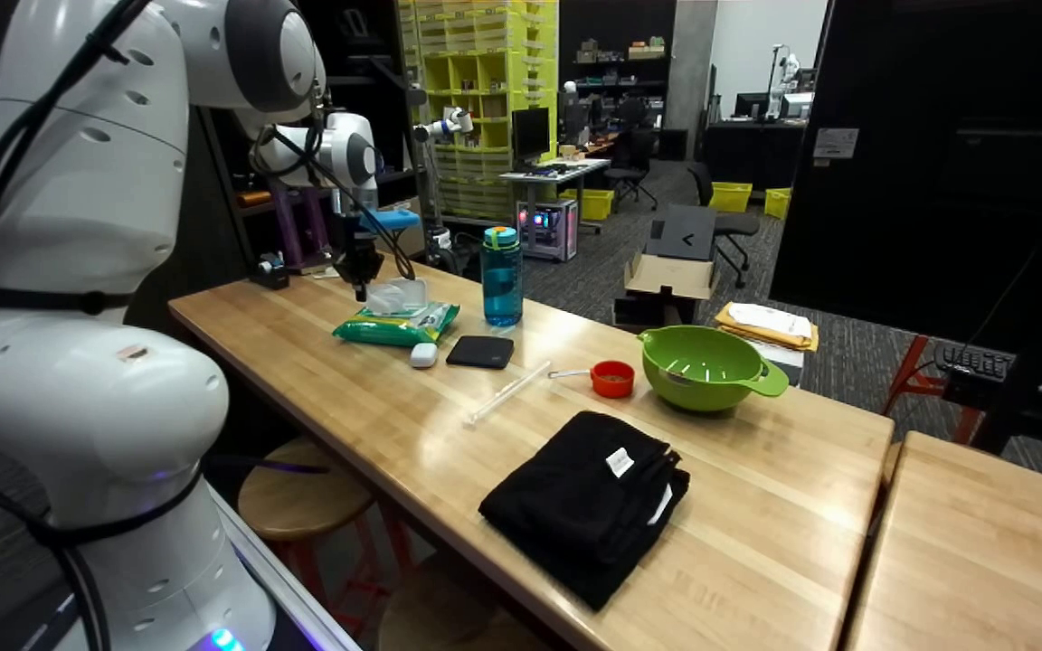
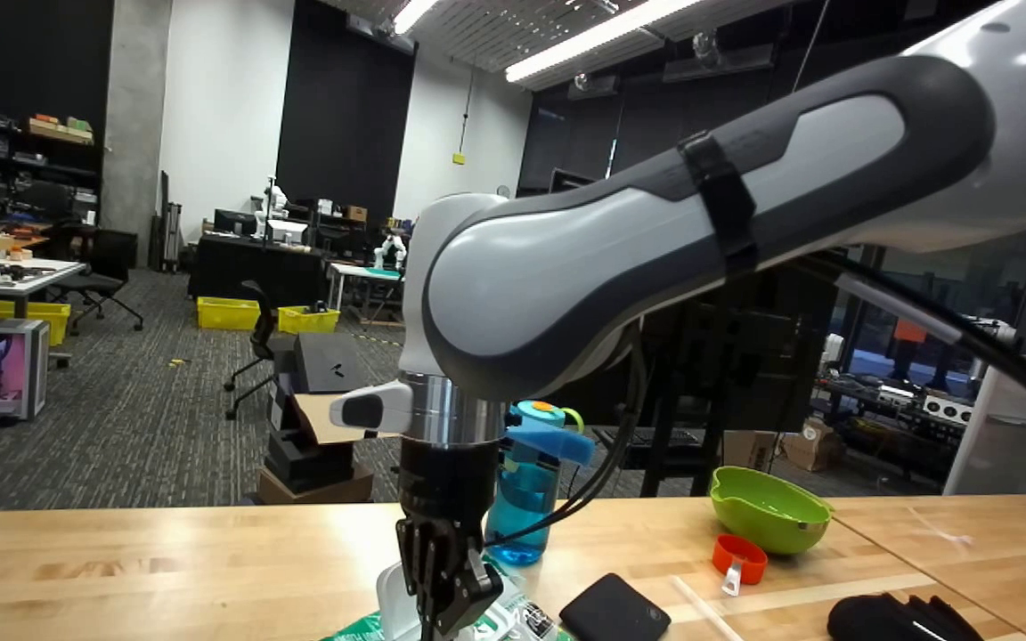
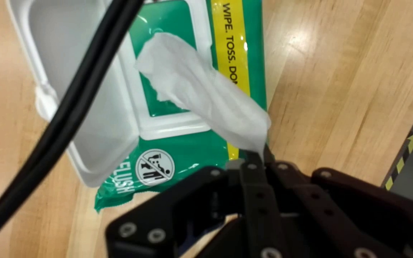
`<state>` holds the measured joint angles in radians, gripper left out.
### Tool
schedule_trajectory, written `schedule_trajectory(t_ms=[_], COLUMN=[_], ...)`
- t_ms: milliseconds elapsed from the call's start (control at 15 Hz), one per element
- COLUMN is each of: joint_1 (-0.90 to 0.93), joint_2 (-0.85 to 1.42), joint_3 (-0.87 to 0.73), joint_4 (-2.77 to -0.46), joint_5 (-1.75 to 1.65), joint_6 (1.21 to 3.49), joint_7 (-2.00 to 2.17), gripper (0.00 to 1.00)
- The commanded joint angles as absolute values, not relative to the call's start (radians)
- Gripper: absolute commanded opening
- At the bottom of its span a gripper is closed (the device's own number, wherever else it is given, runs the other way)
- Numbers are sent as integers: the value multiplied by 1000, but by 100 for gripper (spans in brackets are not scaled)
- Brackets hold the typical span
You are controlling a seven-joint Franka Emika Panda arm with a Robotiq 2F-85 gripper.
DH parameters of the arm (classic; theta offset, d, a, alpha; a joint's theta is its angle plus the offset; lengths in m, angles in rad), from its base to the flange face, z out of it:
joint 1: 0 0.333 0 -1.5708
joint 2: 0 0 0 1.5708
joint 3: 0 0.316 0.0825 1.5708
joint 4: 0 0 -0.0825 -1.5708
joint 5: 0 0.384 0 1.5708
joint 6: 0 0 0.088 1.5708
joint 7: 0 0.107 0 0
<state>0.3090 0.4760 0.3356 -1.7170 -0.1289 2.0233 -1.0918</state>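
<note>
My gripper point(image 3: 264, 154) is shut on one end of a white wipe point(image 3: 210, 93) in the wrist view. The wipe stretches over the opening of a green wipes pack point(image 3: 195, 152); I cannot tell whether its far end is free of the pack. The pack's white lid point(image 3: 102, 143) stands open. In both exterior views the gripper point(image 1: 361, 291) point(image 2: 433, 619) points down over the pack point(image 1: 376, 331) point(image 2: 360, 630), close to the table. The wipe point(image 1: 383, 298) shows beside the fingertips in an exterior view. The fingertips' inner faces are hidden.
A blue bottle point(image 1: 502, 285) point(image 2: 524, 499) stands behind the pack. A black flat case point(image 1: 480, 352), a white earbud case point(image 1: 423, 354), a clear tube point(image 1: 509, 393), a red measuring cup point(image 1: 611, 387), a green bowl point(image 1: 697, 395) and folded black cloth point(image 1: 566, 506) lie further along the table.
</note>
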Motion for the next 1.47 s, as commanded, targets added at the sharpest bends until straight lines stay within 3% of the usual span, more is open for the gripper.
schedule_trajectory(t_ms=[0, 1400], joint_1=[315, 382], joint_2=[432, 414], joint_3=[330, 311], joint_4=[-1742, -1639], joint_5=[-144, -369], joint_6=[2019, 1995], joint_7=[-1060, -771], gripper=[0, 0])
